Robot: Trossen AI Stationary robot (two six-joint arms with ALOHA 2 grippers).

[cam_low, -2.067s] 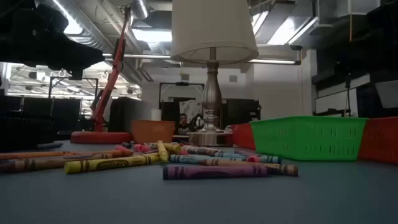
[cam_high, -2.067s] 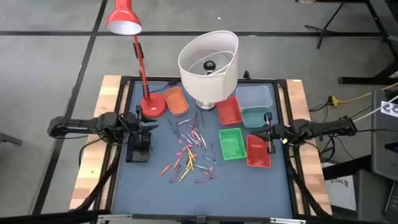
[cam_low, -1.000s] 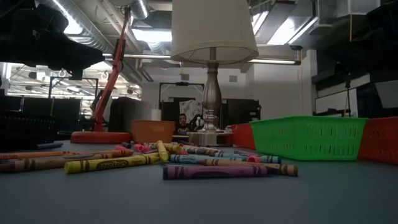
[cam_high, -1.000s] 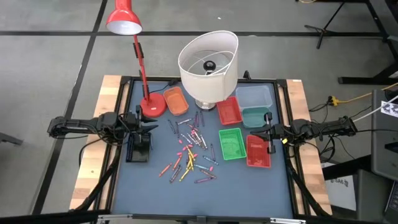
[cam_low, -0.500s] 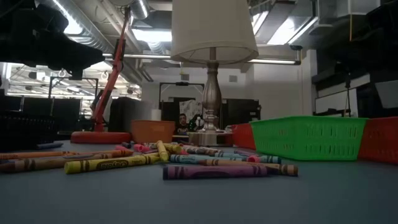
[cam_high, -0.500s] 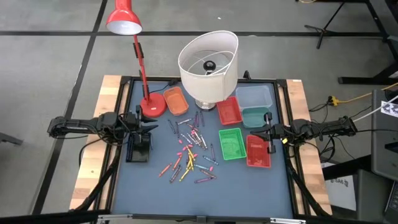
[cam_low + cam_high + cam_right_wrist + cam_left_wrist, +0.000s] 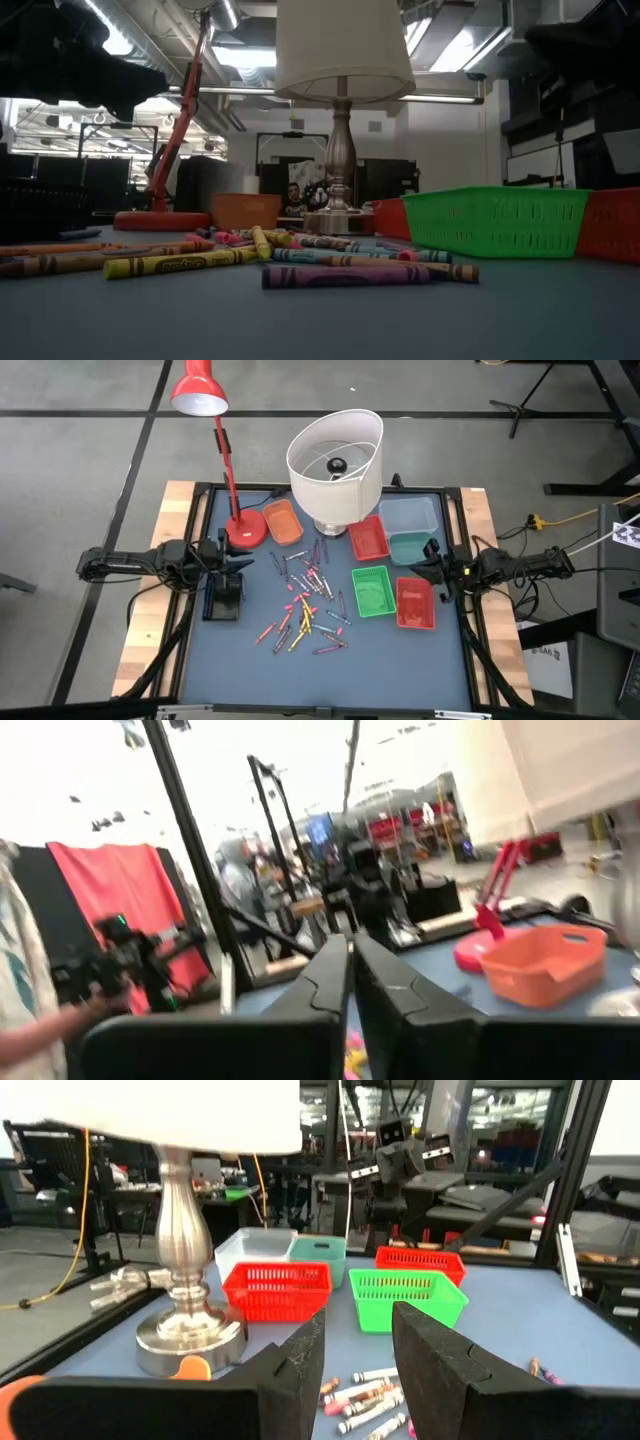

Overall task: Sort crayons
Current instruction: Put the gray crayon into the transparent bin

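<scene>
Two grippers wait at opposite edges of the blue table mat, neither holding anything. On the left gripper (image 7: 357,1370) the dark fingers (image 7: 300,1365) stand released with a clear gap, pointed across the table, probably so it can go straight in for a pick. The mixed-colour wax crayons (image 7: 306,603) lie scattered on the mat just ahead of those fingertips, with open mat between. The right gripper (image 7: 350,982) shows its fingers nearly together with only a sliver between them, empty; it hangs over the right side beside the red mesh plastic tray (image 7: 415,604), likely because that arm serves the trays. Beyond it stand the green mesh tray (image 7: 373,592), a second red tray (image 7: 368,539), a teal tray (image 7: 409,547) and a clear tray (image 7: 409,515); the orange tray (image 7: 283,522) sits beyond the crayons, next to the red desk lamp's base (image 7: 243,530). Behind the pile, the white-shaded table lamp (image 7: 335,455) blocks the far side, so I judge the near half of the mat the freest room. Raised black rails and wooden side strips (image 7: 148,620) border the mat.
</scene>
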